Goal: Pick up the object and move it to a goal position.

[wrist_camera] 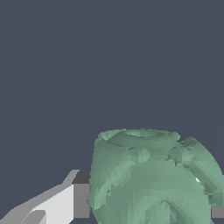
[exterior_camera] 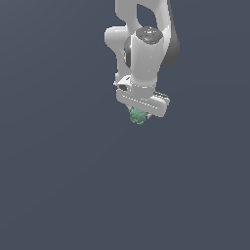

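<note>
Pickup looks done: the end effector is clamped on the lump; no goal marker visible, so carrying remains.

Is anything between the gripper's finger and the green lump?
Nothing: in the wrist view the finger meets the green lump directly. The gripper hides this in the exterior view.

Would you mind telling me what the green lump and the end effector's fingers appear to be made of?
Green lump: matte, bumpy, faceted surface; material unclear in this render, possibly rubbery or plant-like. End effector fingers: smooth white shells with flat grey pads, looking like hard plastic.
</note>
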`<state>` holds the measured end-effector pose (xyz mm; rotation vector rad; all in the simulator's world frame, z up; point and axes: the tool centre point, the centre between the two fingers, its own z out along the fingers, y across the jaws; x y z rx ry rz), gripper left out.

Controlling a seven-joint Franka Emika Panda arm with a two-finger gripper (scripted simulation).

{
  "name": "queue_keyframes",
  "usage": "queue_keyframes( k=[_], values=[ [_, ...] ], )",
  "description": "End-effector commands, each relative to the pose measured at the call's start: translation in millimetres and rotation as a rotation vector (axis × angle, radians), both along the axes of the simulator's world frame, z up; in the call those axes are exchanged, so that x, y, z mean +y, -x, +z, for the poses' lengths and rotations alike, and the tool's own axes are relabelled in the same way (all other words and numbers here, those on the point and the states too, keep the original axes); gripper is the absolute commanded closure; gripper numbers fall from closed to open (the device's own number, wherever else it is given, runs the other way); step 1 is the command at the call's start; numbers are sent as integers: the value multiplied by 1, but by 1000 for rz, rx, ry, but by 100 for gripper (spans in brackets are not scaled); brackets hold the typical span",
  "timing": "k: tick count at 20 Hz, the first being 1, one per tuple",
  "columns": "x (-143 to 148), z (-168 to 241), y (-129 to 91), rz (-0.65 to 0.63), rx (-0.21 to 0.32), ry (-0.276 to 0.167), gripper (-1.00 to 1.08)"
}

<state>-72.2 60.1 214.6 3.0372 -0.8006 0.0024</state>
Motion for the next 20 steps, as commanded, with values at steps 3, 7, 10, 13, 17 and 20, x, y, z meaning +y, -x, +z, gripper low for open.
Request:
queue_keyframes(
  k=[3,7,10,13,17,20],
  values=[
    [14,43,-1,-1,1,1,108],
    [23,72,-2,0,1,0,108],
    [29,89,-4,0,1,0,108],
    [33,101,-5,0,1,0,108],
    [36,109,-6,0,1,-1,108],
    [37,110,-6,0,1,-1,108]
  ],
)
